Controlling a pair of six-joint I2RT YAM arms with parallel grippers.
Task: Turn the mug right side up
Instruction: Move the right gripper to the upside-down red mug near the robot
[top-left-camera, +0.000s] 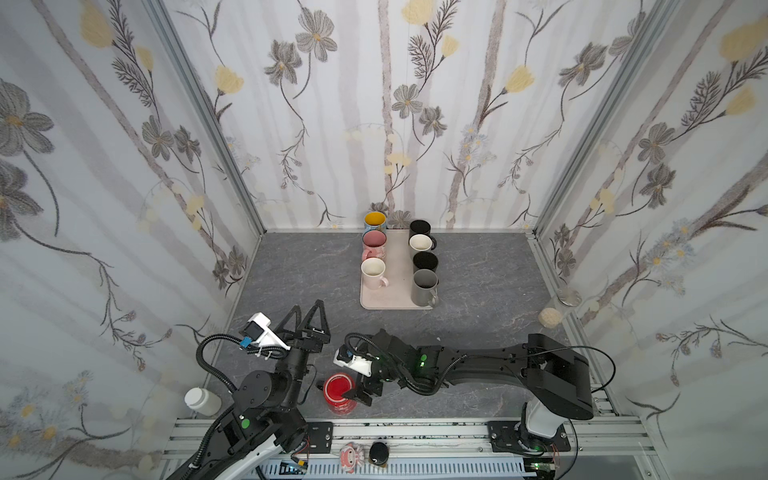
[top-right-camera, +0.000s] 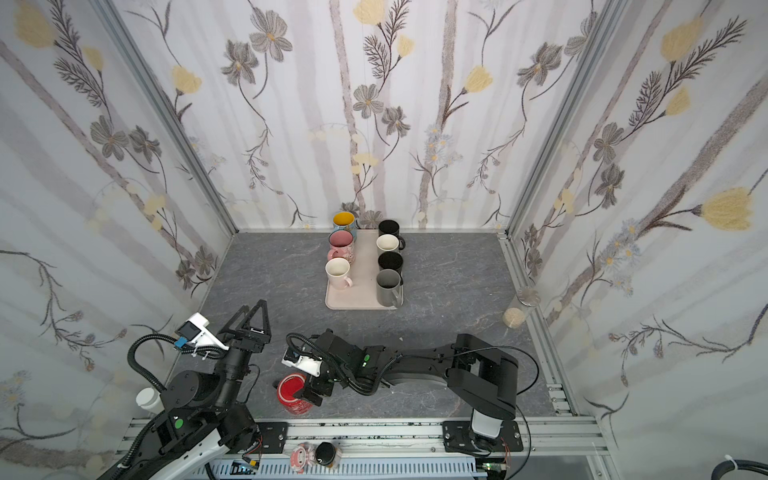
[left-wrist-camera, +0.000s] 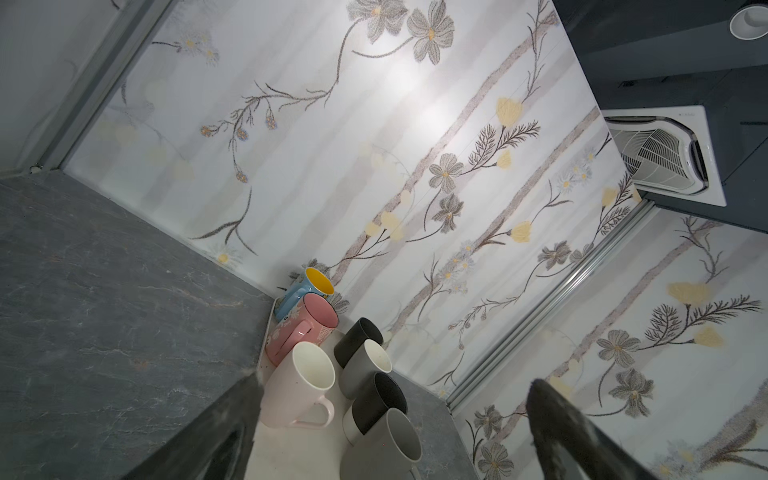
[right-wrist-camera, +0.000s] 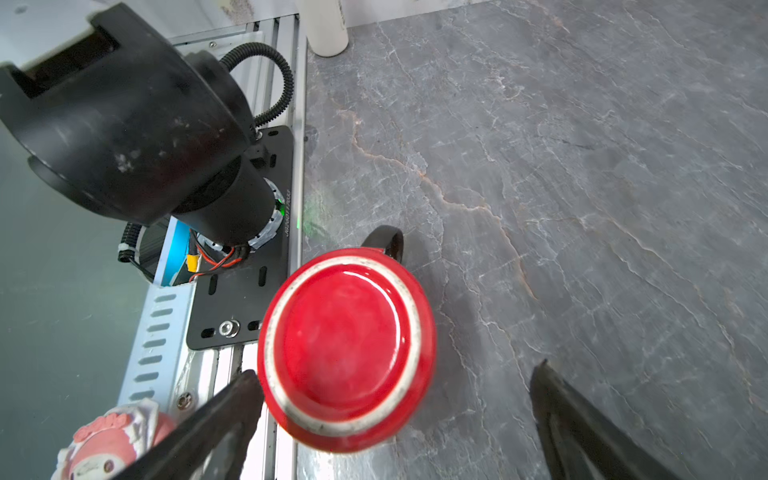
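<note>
One red mug (top-left-camera: 340, 392) stands upside down on the grey table (top-left-camera: 478, 282). It is well apart from the tray (top-left-camera: 392, 301) of seven upright mugs, on the tray's side nearest the robot bases and close to the table's front edge. The right wrist view looks down on its upturned base, a glossy red disc ringed by bare white clay, with a black handle (right-wrist-camera: 384, 239) jutting from its side.

The right tool (right-wrist-camera: 397, 369) hangs over the mug with its jaws spread fully wide, holding nothing. The mug sits off-centre between them, close to one finger (right-wrist-camera: 216, 419) (contact cannot be made out) and well clear of the other. The left tool (top-left-camera: 308, 305) is raised off to the left of both the mug and the tray, also wide open and empty.

To do this step well, centre the right tool on the mug first, so that closing does not shove it toward the table's edge. Come down far enough for the fingers to span the body rather than the tapering base. Keep the handle out of the closing line. The glaze looks slippery, so squeeze firmly, then lift clear of the table before rolling the wrist a half turn.
</note>
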